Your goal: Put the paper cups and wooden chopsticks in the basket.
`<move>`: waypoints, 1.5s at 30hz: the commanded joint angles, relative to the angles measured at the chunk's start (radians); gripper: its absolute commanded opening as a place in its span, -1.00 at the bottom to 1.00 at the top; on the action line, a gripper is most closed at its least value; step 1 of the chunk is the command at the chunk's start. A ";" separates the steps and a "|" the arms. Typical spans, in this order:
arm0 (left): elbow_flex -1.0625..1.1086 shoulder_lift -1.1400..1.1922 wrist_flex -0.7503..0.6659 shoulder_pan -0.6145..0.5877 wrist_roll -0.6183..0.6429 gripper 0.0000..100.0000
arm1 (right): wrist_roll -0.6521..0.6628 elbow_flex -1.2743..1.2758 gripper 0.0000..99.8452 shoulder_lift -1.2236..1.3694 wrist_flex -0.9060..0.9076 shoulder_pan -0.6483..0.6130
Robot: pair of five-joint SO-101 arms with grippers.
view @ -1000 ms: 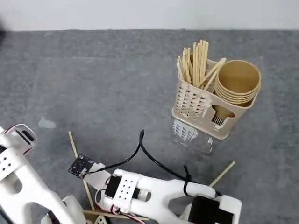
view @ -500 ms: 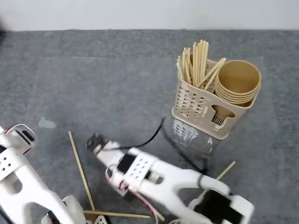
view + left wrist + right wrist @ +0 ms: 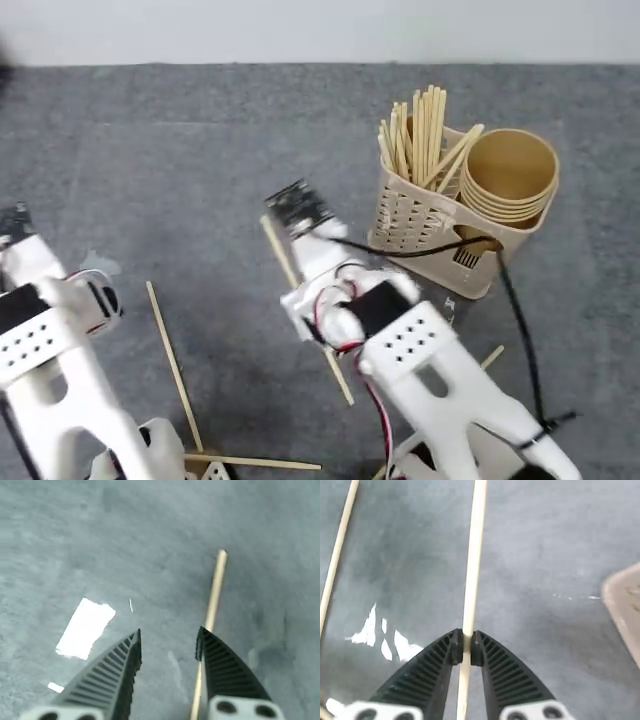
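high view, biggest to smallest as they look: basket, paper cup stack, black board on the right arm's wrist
1. basket
2. paper cup stack
3. black board; it is probably nearer the camera, so its true size is unsure

Bright, even light throughout, with only faint, soft shadows.

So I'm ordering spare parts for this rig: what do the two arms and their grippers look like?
Both are white plastic. The right arm has a panel of small round holes, red and white wires, and a black cable running to a small black board at its wrist. The left arm has a similar holed panel. The left gripper and right gripper have black, ridged, tapering fingers.
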 commanded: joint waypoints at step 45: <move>-0.013 0.609 -0.344 0.250 0.025 -0.97 | 0.012 0.212 -0.98 -0.446 0.036 0.349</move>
